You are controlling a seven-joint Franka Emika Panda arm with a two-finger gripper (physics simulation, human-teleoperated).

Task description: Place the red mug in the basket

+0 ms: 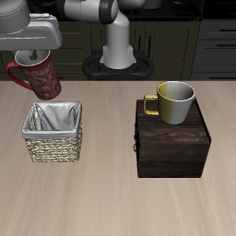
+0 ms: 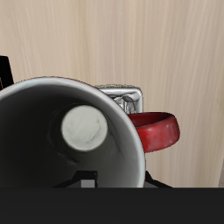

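**Nearly there — mug carried, basket below**

So, the red mug (image 1: 39,76) hangs in the air, tilted, its handle turned away from the basket (image 1: 53,131). It's off the table and sits just behind the basket's far rim, not yet over the opening. The gripper (image 1: 37,55) meets the mug at its top; fingertips show in both views, one of them inside the mug, so I judge they're clamped on the rim, since nothing else holds the mug up.

Wrist view: the mug's grey inside fills the frame, handle to one side, a bit of basket (image 2: 124,93) peeking past the rim.

To do this well, imo:
- bring the mug toward the table's front until centred over the lining — the basket's only a bit wider, so little slack
- level it first
- lower well in before letting go; a tilted drop could catch the wicker rim.

The yellow mug (image 1: 173,100) on the box (image 1: 171,147) sits well apart, no obstacle.
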